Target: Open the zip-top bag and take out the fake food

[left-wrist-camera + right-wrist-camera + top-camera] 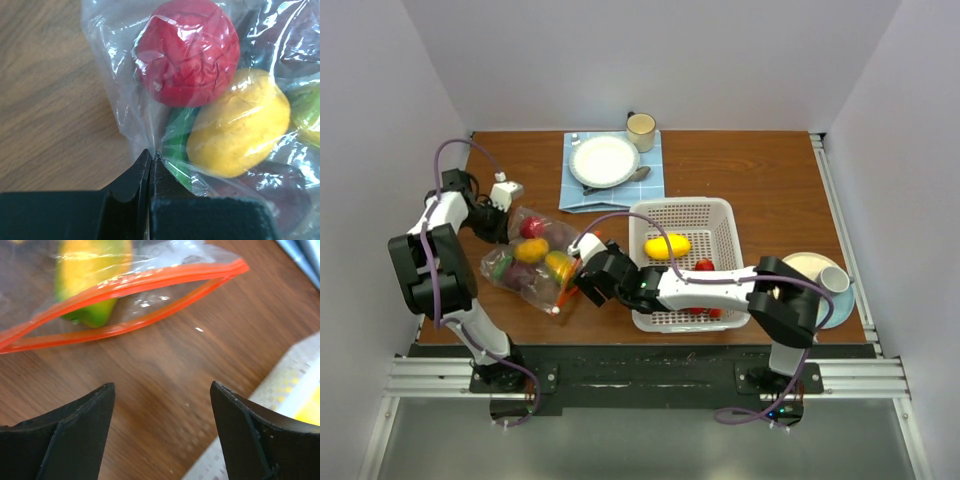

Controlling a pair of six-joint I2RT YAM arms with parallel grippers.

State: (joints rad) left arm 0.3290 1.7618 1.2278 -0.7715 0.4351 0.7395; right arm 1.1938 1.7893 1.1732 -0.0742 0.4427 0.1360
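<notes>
The clear zip-top bag [532, 262] lies on the table left of the white basket, its orange-red zip strip [125, 287] gaping open toward the right. Inside are fake food pieces: a red ball [189, 50], a yellow piece [240, 122], a green piece [177, 145] and a yellow-green one [92, 275]. My left gripper [151, 154] is shut on the bag's far plastic edge. My right gripper [162, 387] is open and empty over bare wood just short of the bag's mouth. A yellow fruit [667, 246] and red pieces [704, 266] lie in the basket.
The white basket [720, 215] stands right of the bag, close beside my right gripper. A white plate [604, 160], spoon and cup [641, 130] sit on a blue cloth at the back. A plate with a cup [830, 282] is at the right edge.
</notes>
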